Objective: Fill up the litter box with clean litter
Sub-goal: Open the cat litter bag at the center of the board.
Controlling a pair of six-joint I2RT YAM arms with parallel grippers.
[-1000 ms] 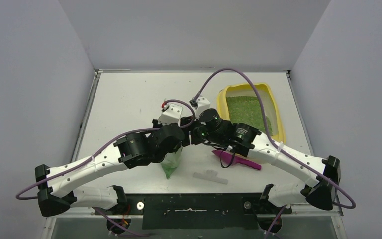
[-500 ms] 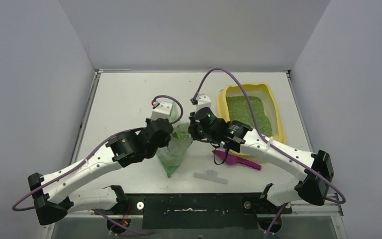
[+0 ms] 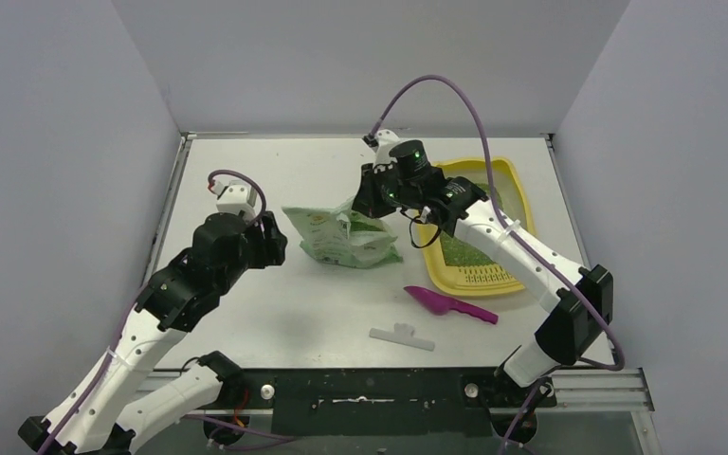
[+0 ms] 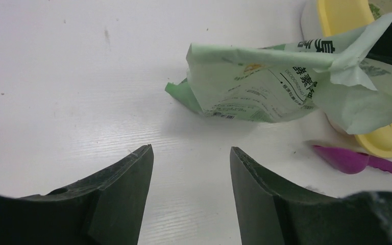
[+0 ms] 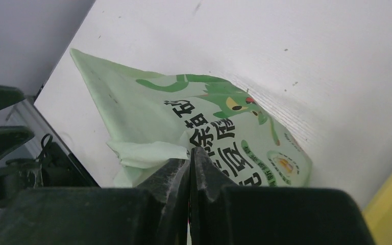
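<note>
The yellow litter box (image 3: 523,204) sits at the right of the table, with clean litter (image 3: 457,250) spread inside as green granules. My right gripper (image 3: 367,202) (image 5: 190,153) is shut on the upper edge of the light-green printed bag (image 3: 339,237) (image 5: 184,115), which hangs tilted just left of the box. The bag's lower end is near the table. My left gripper (image 3: 272,244) (image 4: 191,153) is open and empty, a short way left of the bag (image 4: 258,87). My right arm hides part of the box.
A magenta scoop (image 3: 450,303) (image 4: 354,159) lies on the table in front of the box. A white clip (image 3: 403,335) lies nearer the front edge. Grey walls close in the left, back and right sides.
My left gripper has opened, let go of the bag and pulled back to the left. My right gripper has shut on the bag and carried it back.
</note>
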